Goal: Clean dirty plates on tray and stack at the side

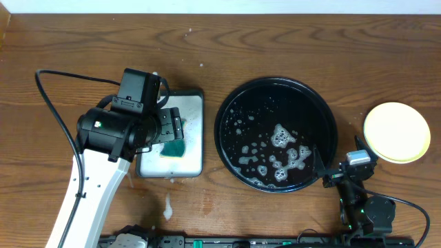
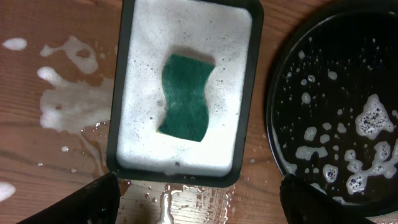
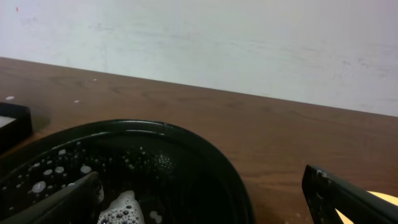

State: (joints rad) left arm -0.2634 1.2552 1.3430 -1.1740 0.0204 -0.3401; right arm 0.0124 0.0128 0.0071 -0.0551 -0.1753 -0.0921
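Tray [image 1: 303, 110]: large, round, glossy black with a raised rim. Lies flat mid-worktop [image 1: 103, 48]. No plate on it. Inside is wet, with white foam [image 1: 282, 138] in patches and specks, thickest toward the near right.

Yellow plate [image 1: 396, 132]: small, round, face up and looks clean. Sits on the worktop right of the tray, apart from it. Cannot tell whether others lie beneath.
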